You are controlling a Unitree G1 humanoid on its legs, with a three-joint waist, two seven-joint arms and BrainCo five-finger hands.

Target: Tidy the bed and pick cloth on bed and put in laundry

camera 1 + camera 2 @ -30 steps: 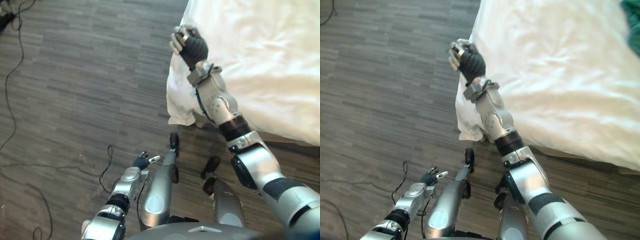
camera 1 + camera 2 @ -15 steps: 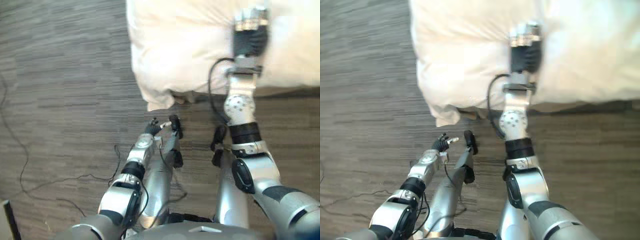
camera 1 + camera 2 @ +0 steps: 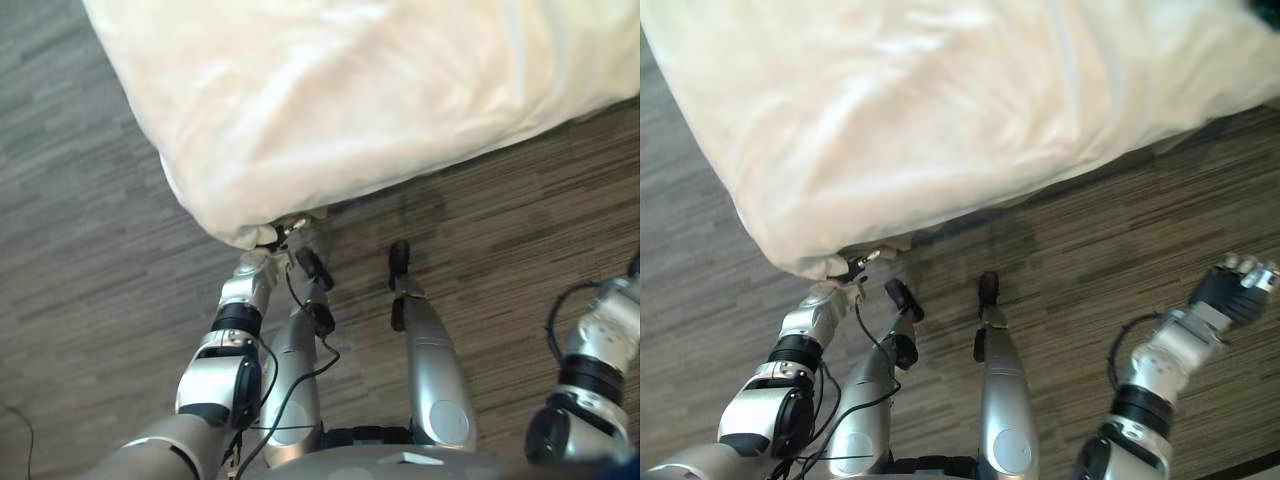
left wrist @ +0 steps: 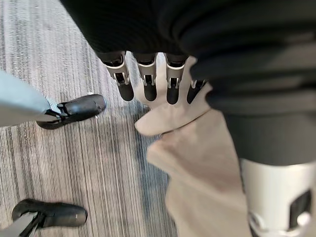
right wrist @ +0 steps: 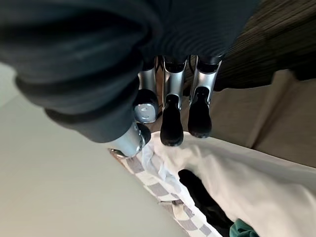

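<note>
Teal cloth [image 5: 242,230] is cut off at the edge of the right wrist view, so only a scrap of it can be seen. It lies on the bed against a rumpled cream-white duvet [image 3: 350,90]. Just beside it are a small dark item [image 5: 200,195], too shadowed to identify, and a grey-and-white checked cloth [image 5: 165,190] whose far end is lost behind the hand's cover.

In the eye views the duvet spreads over the bed and runs out of the picture at the top and the right side. Its near corner hangs over the striped grey-brown floor [image 3: 80,260].

The left hand [image 3: 862,263] sits right at that hanging corner, half tucked under it. In its own wrist view the fingers [image 4: 149,89] are straight and side by side, and the tip of the corner lies against their dark ends; nothing is curled round the fabric.

The right hand [image 3: 1238,285] hangs over the floor on the robot's right, well apart from the bed. Its fingers [image 5: 170,123] are loosely extended, slightly spread, and hold nothing.
</note>
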